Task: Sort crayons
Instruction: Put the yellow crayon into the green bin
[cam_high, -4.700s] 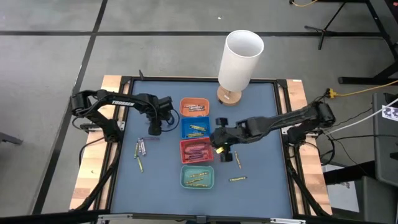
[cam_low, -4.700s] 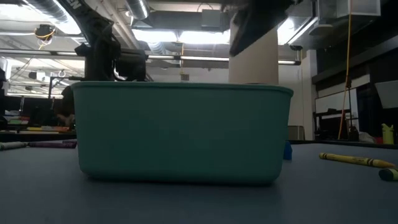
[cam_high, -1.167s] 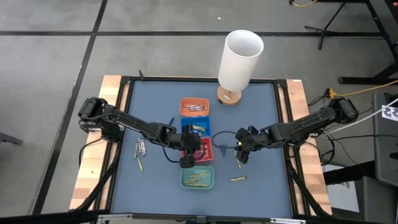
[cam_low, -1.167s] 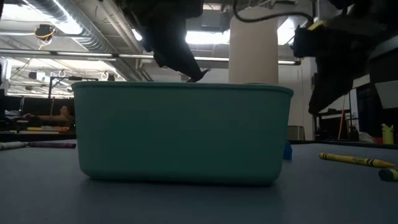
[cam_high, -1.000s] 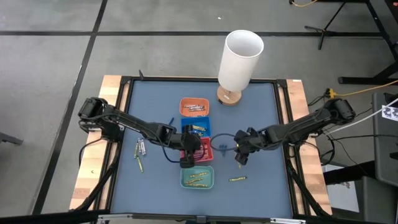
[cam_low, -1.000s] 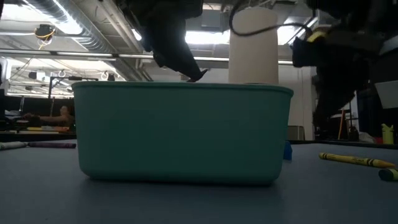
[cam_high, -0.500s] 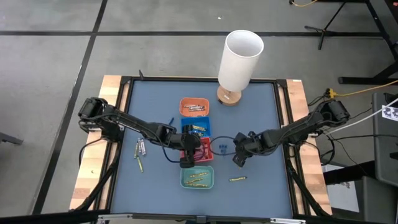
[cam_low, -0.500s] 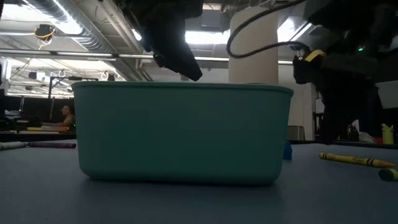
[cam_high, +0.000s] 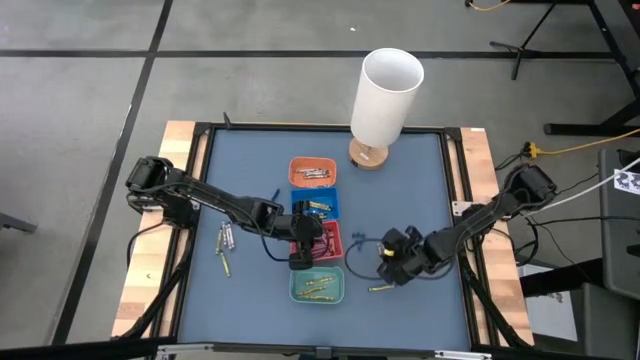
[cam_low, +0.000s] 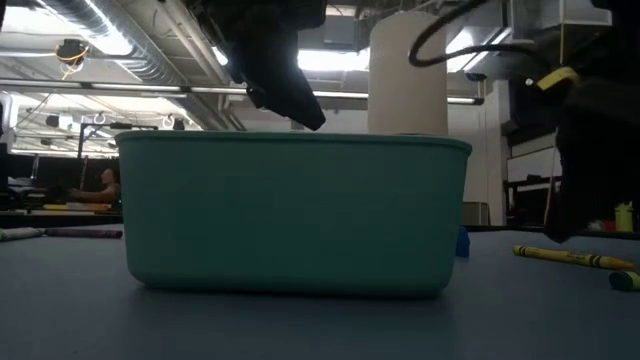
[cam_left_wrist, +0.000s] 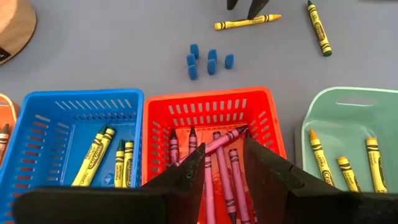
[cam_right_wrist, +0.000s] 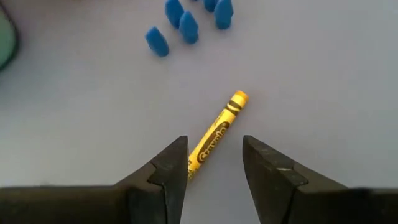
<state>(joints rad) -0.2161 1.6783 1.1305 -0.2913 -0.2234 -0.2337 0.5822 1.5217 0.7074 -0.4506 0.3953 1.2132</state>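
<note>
Yellow wax is the worry here: the right gripper (cam_right_wrist: 214, 163) hangs low over a yellow crayon (cam_right_wrist: 216, 135) on the blue table (cam_high: 250, 160), fingers spread to either side of its near end. The crayon lies slanted across the gap rather than square to it, so in my judgement a closing pinch could catch it at an angle and roll or flick it away, perhaps toward the small blue bits (cam_right_wrist: 186, 20) just beyond. A grip so close to one end may also let the stick swing or slip as it rises.

Over at the trays, the left gripper (cam_left_wrist: 219, 163) hovers above the red tray (cam_left_wrist: 207, 112), fingers apart and holding nothing, with purple crayons (cam_left_wrist: 221, 163) lying below it. Lifting off carelessly could snag the tray's wall and shift the row. The blue tray (cam_left_wrist: 74, 106) beside it holds yellow and green crayons, the green tray (cam_left_wrist: 339, 109) yellow ones.

Hard to make out: the low view is mostly filled by the green tray's wall, so what lies inside is hidden there. From above, the right gripper covers its crayon. Loose crayons (cam_high: 226, 244) near the table's left edge are too small to tell colours surely. The orange tray (cam_high: 313, 171) is only partly seen in the left wrist view.
</note>
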